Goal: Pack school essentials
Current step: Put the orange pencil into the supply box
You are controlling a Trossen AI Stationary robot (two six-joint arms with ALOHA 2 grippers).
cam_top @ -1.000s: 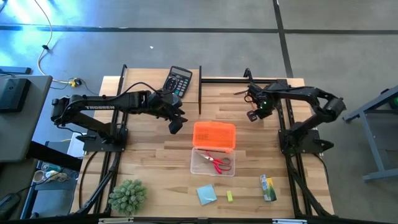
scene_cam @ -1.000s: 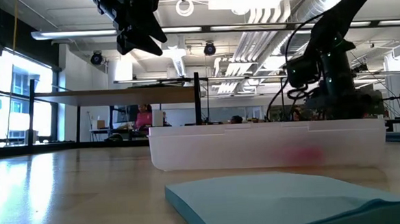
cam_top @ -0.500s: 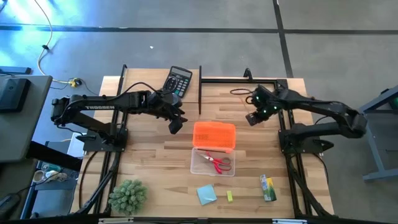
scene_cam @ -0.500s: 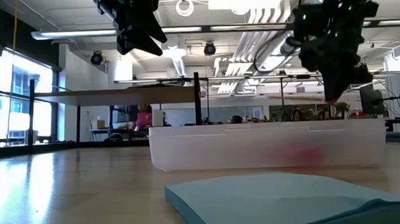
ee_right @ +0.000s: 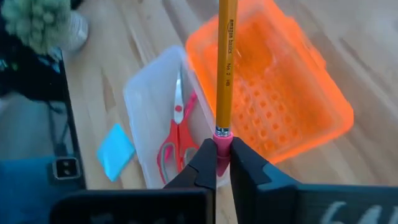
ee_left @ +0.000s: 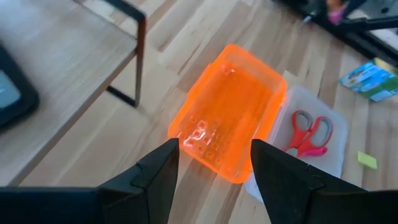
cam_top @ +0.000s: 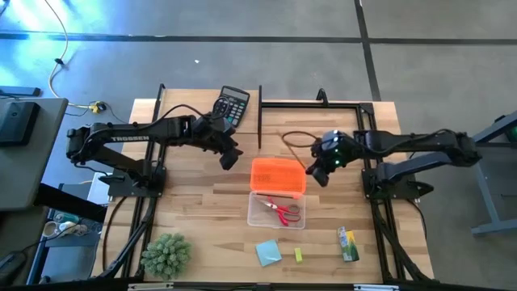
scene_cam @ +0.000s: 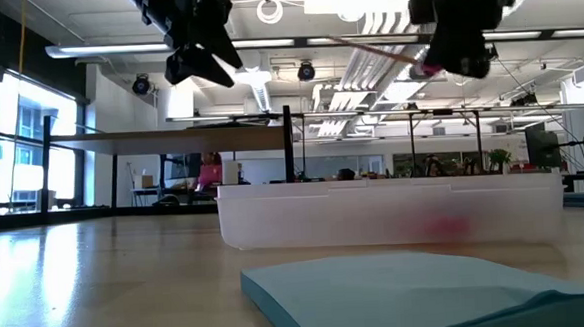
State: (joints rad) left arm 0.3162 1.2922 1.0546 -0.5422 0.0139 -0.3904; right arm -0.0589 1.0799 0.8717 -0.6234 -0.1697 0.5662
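Above the right edge of the orange translucent plastic lid (cam_top: 278, 175), the right gripper (cam_top: 321, 169) was held in the air, its fingers pinched tight on the pink eraser end of a thin yellow wooden pencil (ee_right: 223, 68). In the high view the pencil (cam_top: 293, 145) was seen slanting away from the gripper toward the far side of the table, clear of the wood. Hinged to the lid, a clear plastic pencil box (cam_top: 275, 223) lay open near the middle of the light wooden table (cam_top: 194, 202), and a pair of red-handled scissors (cam_top: 283, 210) lay flat inside it. Beyond the box toward the near edge, a light-blue square notepad (cam_top: 268, 252) and a tiny yellow block (cam_top: 297, 255) were seen just beside each other, with a green-yellow packet (cam_top: 348, 243) further right; all three rested on the bare table, outside the box. The left gripper (cam_top: 229, 158) hung above the table to the left of the lid, its fingers (ee_left: 281, 172) partly open with nothing between them. A black calculator (cam_top: 230, 106) was seen at the far edge and a spiky green plant (cam_top: 166, 255) at the near left corner.
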